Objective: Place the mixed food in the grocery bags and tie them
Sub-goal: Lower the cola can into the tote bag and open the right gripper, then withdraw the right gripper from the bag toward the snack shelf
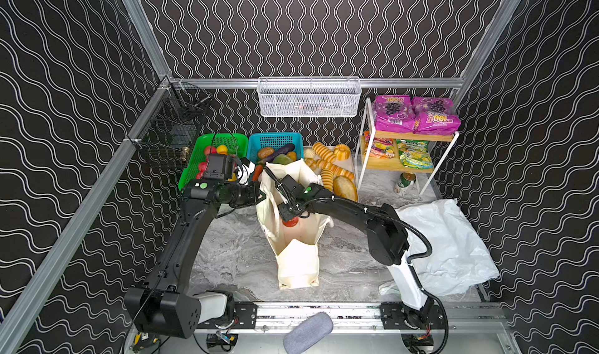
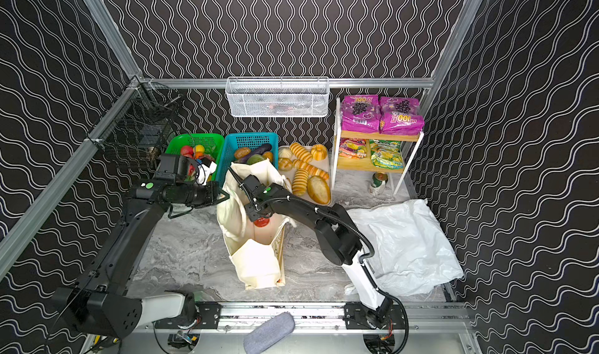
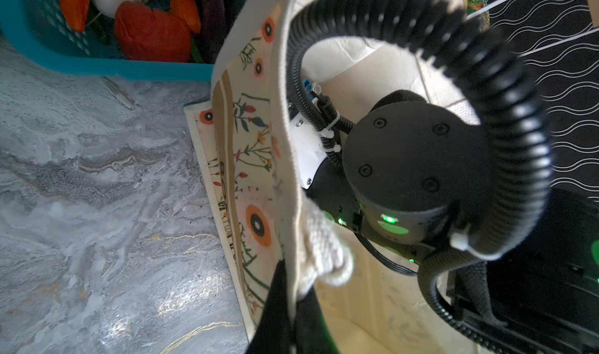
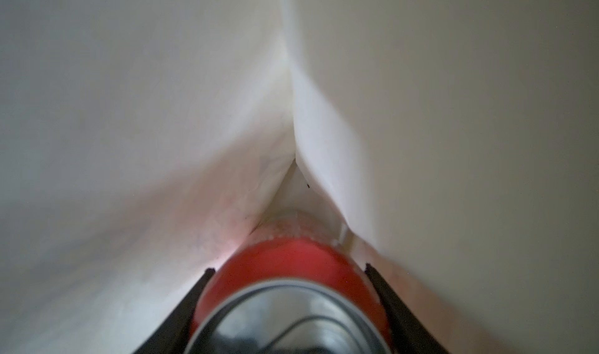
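While pinching open, with left gripper (image 1: 262,196), nine-o'clock rim of cream floral canvas tote (image 1: 296,265), holds red metal can (image 1: 290,222) inside, clasped by right gripper (image 4: 288,269).

Twin overheads — wrist close-ups at tote (image 1: 296,265)

Both top views are lit brightly and evenly from above and are rendered sharp; only soft shadows are cast on the grey marbled tabletop (image 1: 233,248). In the left wrist view, glare is seen on it at seven o'clock. In the right wrist view, the red drink can (image 4: 291,271) at six o'clock is blurred, and the cream canvas tote (image 4: 129,109) is dimmed toward three o'clock.
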Motion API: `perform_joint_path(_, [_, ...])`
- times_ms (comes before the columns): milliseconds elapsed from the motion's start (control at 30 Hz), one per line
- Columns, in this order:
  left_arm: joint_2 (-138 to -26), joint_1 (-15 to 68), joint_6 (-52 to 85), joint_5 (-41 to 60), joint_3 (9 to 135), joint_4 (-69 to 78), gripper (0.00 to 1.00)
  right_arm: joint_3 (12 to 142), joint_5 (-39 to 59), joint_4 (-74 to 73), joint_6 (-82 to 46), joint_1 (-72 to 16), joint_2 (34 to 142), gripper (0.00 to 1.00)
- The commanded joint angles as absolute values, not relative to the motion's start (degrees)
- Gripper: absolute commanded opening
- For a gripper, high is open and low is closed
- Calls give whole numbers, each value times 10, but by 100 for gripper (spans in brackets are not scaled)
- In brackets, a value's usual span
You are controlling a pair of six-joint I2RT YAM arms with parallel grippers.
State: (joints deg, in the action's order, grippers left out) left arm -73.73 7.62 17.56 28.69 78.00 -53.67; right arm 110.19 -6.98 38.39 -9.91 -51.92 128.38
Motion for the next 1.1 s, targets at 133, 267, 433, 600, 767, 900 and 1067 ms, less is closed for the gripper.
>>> perform_joint_path(133, [-739, 77, 166, 288, 787, -551, 0, 1096, -35, 395, -94, -515, 1263, 72])
perform_joint_path(267, [-745, 77, 166, 295, 789, -551, 0, 1102, -18, 400, -92, -514, 1240, 80])
perform_joint_path(433, [-745, 77, 164, 296, 795, -554, 0, 1112, -6, 416, -89, -514, 1207, 88])
perform_joint_path(600, [-745, 77, 165, 301, 796, -551, 0, 1108, -8, 420, -79, -514, 1152, 93])
perform_joint_path(767, [-749, 77, 165, 296, 802, -551, 0, 1072, -24, 373, -77, -513, 1053, 97])
perform_joint_path(900, [-751, 77, 166, 296, 802, -549, 0, 1047, -26, 332, -82, -508, 1002, 98])
perform_joint_path(1067, [-751, 77, 164, 296, 804, -548, 0, 948, -126, 241, -110, -476, 875, 97])
